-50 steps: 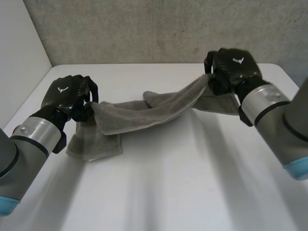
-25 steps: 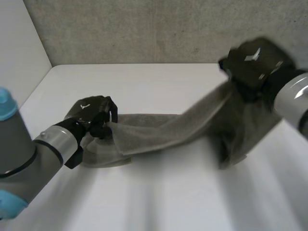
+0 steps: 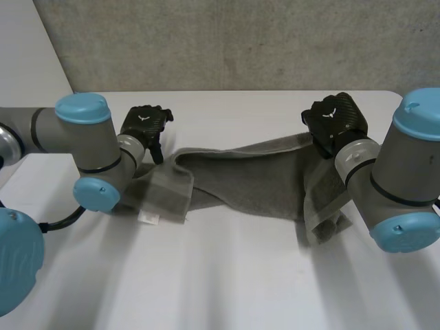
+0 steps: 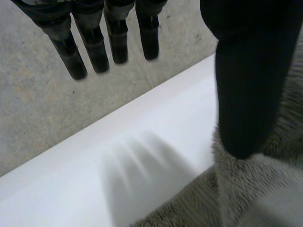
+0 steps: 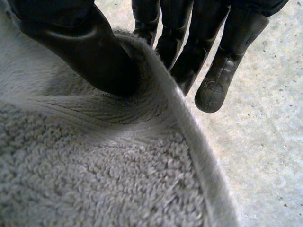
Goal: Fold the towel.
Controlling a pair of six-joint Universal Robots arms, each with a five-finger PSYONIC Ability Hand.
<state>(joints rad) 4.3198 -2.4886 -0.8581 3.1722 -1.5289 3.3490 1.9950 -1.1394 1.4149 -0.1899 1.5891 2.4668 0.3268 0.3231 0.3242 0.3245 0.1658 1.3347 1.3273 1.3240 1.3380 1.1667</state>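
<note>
One towel (image 3: 254, 182) edge pinched w/ right hand (image 3: 335, 120).

Towel (image 3: 254, 182): plain mid-grey terry, no print; small white label (image 3: 148, 218) on it.
Left hand (image 3: 144, 124), right hand (image 3: 333, 118): black, each with small white mark on back.
Arms (image 3: 48, 130): grey, with light-blue caps (image 3: 82, 108).
Table (image 3: 227, 275): white.
Wall (image 3: 227, 41): speckled grey concrete.

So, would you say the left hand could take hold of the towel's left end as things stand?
Probably yes. The left hand is open, its fingers straight, right beside the towel's left end, with its thumb over the cloth and nothing between. The right hand pinches the other end.
</note>
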